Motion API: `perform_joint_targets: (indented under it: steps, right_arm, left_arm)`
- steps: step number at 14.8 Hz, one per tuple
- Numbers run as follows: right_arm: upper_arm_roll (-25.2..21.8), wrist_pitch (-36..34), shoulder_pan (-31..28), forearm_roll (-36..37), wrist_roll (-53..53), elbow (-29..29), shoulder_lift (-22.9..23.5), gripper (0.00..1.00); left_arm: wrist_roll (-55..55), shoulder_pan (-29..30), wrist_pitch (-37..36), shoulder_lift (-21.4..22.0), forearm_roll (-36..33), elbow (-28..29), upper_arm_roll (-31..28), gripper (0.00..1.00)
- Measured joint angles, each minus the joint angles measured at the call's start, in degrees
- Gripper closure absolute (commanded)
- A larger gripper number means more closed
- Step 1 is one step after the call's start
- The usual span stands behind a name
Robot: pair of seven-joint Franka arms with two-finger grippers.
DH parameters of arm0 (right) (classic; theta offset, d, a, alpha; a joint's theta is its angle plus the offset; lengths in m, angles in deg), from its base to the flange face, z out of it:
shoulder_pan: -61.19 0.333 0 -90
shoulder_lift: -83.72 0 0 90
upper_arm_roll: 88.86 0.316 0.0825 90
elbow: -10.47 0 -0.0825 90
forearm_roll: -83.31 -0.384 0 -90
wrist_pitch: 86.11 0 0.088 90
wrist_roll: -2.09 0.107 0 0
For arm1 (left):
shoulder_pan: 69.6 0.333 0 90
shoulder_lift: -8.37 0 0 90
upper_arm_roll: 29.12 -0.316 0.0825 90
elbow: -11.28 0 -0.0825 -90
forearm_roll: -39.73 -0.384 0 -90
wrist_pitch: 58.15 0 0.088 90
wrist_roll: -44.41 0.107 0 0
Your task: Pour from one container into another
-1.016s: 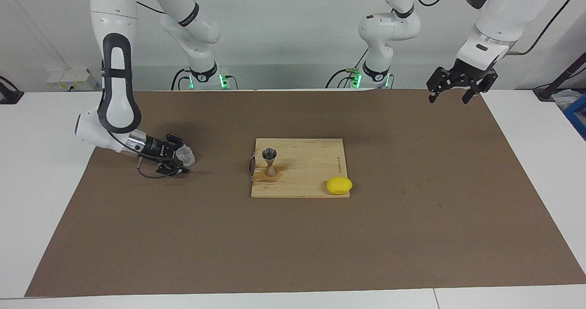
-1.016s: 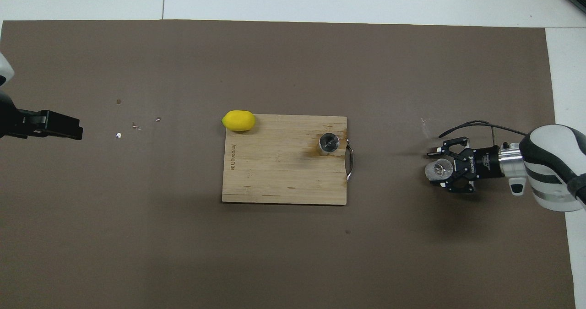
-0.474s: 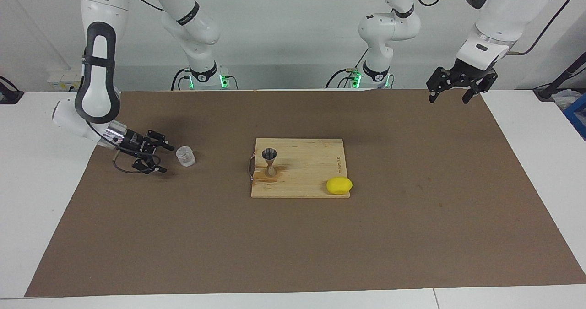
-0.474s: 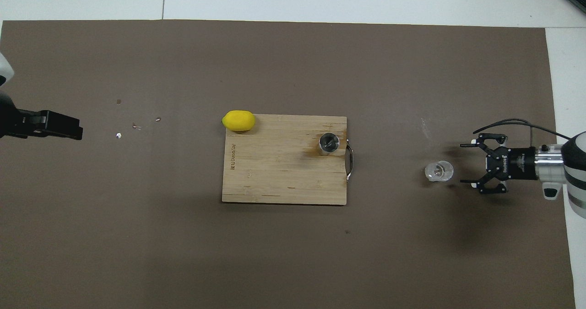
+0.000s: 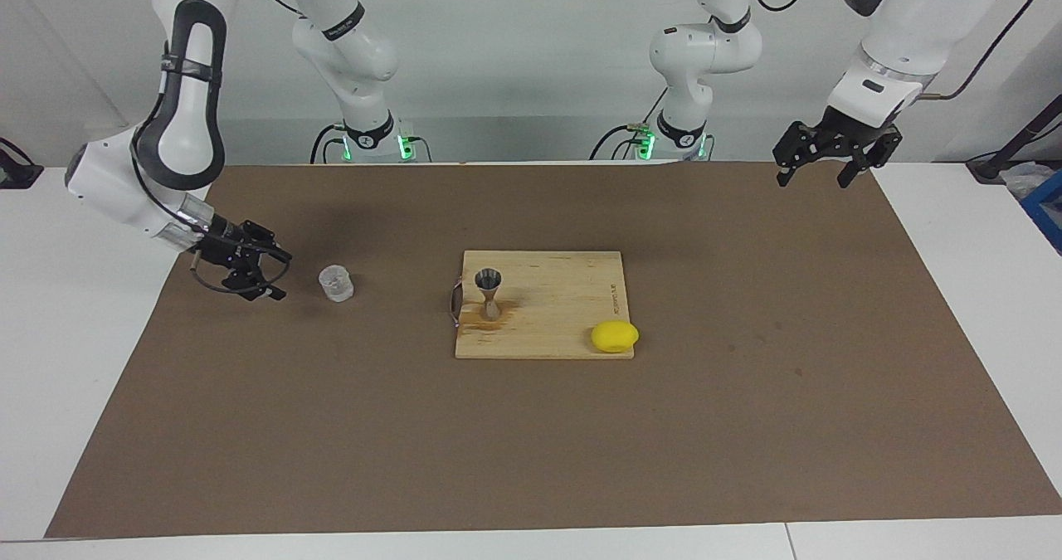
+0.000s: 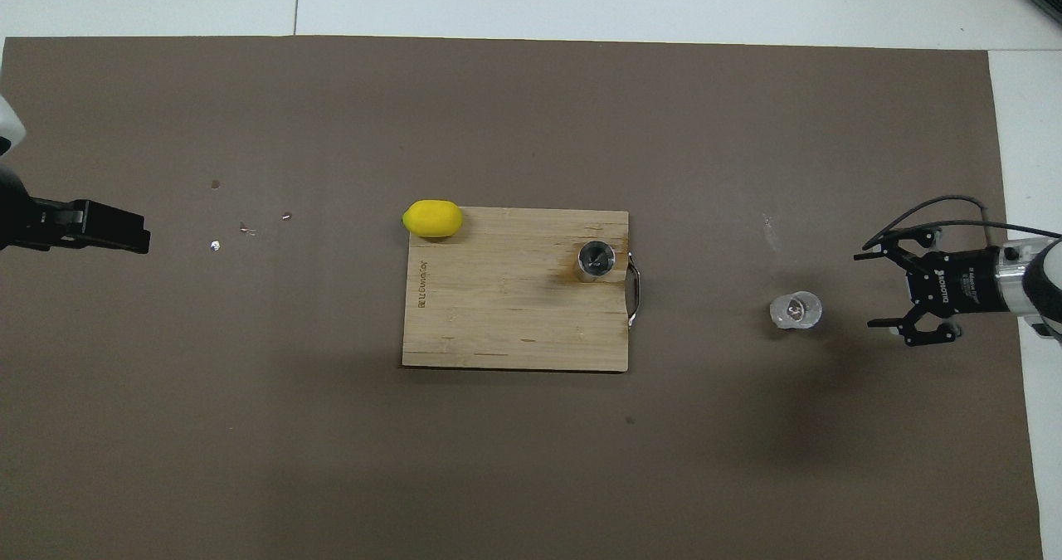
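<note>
Facing view: a small clear glass cup (image 5: 336, 283) stands upright on the brown mat (image 5: 747, 427), toward the right arm's end of the table. Its contents cannot be made out. The right gripper (image 5: 280, 275) hangs low beside the cup, apart from it, fingers spread wide and holding nothing. A silvery hourglass-shaped metal jigger (image 5: 489, 292) stands upright on a pale wooden cutting board (image 5: 564, 311), near the board's metal handle, with a dark stain at its foot. A yellow lemon (image 5: 615, 336) sits at the board's corner. The left gripper (image 5: 815, 177) waits raised over the mat's edge, fingers apart and empty.

Overhead view: the glass cup (image 6: 796, 310) stands alone on the mat (image 6: 498, 460), clear of the right gripper (image 6: 873, 289). The jigger's (image 6: 596, 260) open upper cone shows a dark interior; whether it holds liquid cannot be told. The lemon (image 6: 432, 218) overhangs the cutting board (image 6: 498, 311). The left gripper (image 6: 137, 231) enters from the edge.
</note>
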Motion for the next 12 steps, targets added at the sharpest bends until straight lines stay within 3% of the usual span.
perform_joint_targets:
  steps: [7, 12]
  right_arm:
    - [0.4, 0.0, 15.2, 18.1, -1.0, 0.8, -6.4, 0.0]
    - [0.5, -1.0, 22.5, 25.4, -9.9, 3.4, -8.4, 0.0]
  left_arm:
    - [0.0, 0.0, 0.0, 0.0, 0.0, 0.0, 0.0, 0.0]
    - [0.0, 0.0, 0.0, 0.0, 0.0, 0.0, 0.0, 0.0]
